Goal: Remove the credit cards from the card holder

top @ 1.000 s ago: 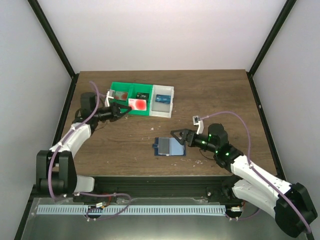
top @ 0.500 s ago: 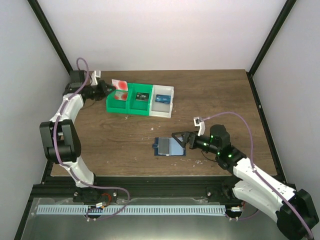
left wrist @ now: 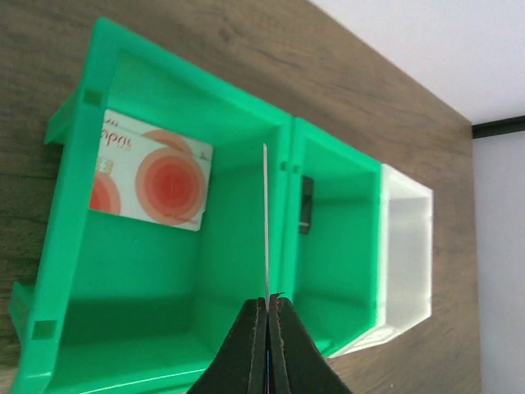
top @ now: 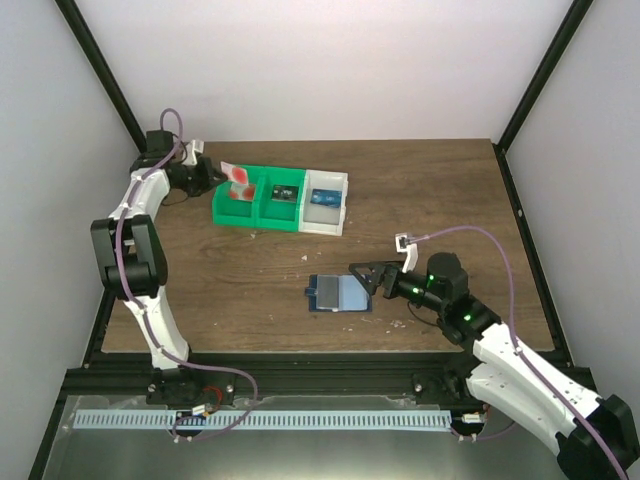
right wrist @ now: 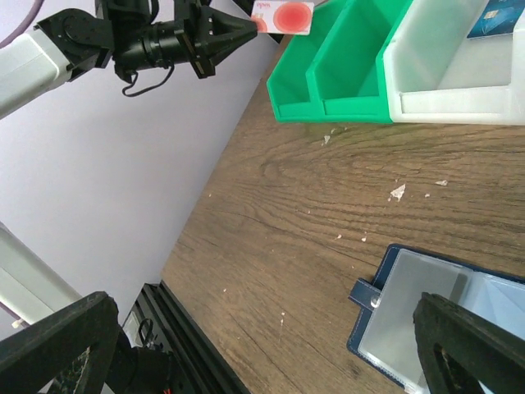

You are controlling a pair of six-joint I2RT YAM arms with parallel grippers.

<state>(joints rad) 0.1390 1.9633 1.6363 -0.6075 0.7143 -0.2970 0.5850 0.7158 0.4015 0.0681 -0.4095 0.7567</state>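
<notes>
My left pincer [left wrist: 268, 302] is clamped on a thin credit card [left wrist: 266, 222], held on edge above the green plastic bin [left wrist: 197, 94], long axis pointing straight out from the fingertips. The bin's left compartment holds a second card [left wrist: 152, 180], red-spotted face showing. The navy card holder [top: 340, 293] lies flat on the wooden table [top: 440, 190], long axis left to right, just beside my right pincer [top: 362, 280], whose fingers stand wide apart.
</notes>
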